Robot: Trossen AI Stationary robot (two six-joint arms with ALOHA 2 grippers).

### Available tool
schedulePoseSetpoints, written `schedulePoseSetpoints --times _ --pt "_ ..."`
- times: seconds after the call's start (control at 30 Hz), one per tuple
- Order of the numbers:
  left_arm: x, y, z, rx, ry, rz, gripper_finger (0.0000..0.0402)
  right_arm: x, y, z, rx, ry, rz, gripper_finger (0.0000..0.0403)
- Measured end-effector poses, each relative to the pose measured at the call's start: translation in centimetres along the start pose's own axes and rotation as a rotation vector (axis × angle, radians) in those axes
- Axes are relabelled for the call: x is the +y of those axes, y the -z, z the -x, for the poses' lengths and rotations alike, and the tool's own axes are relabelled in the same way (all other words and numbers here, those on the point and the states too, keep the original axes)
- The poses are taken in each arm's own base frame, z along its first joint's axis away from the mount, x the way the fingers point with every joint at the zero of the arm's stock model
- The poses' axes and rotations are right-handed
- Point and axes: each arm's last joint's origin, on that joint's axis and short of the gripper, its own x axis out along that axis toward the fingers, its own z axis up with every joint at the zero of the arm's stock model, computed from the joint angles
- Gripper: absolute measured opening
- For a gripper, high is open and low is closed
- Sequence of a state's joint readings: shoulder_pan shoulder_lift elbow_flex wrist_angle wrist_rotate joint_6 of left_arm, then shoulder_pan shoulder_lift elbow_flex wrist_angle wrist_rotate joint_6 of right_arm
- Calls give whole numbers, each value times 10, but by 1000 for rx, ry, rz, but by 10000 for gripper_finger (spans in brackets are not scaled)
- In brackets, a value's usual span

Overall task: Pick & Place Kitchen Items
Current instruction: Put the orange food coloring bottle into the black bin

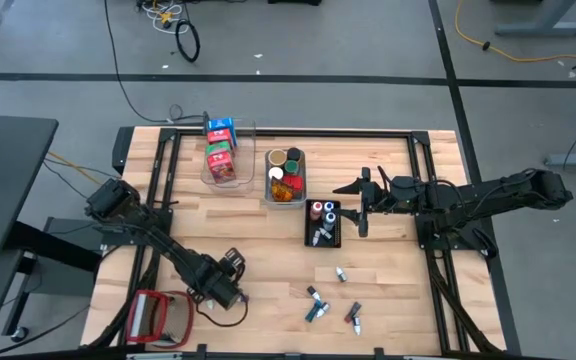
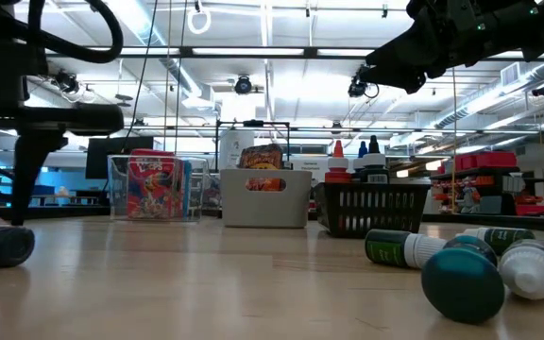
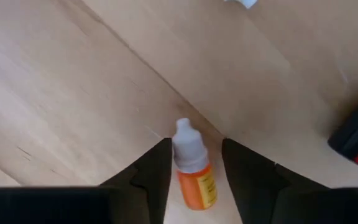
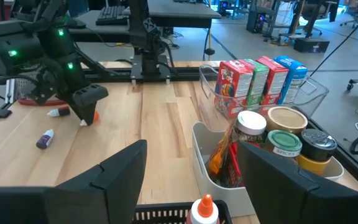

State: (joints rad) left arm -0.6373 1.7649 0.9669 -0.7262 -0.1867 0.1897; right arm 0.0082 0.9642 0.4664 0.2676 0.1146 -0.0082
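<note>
Orange plastic dropper bottle with a white cap lies on my wooden desk between the left hand fingers; whether they grip it I cannot tell. My right hand hangs open over the black mesh basket

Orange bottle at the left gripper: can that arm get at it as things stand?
Probably yes. The orange bottle already lies between the left gripper's fingers on bare table, with nothing in the way.
</note>
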Motion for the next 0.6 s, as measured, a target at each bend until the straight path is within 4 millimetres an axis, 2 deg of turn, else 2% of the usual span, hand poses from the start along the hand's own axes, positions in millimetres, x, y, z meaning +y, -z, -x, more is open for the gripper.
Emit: schedulePoseSetpoints --times 0.37,0.6 --pt "0 0 -1 1 3 189 87 0 0 0 0 0 0 261" --pt "5 -8 5 -21 -75 346 89 0 0 0 0 0 0 261"
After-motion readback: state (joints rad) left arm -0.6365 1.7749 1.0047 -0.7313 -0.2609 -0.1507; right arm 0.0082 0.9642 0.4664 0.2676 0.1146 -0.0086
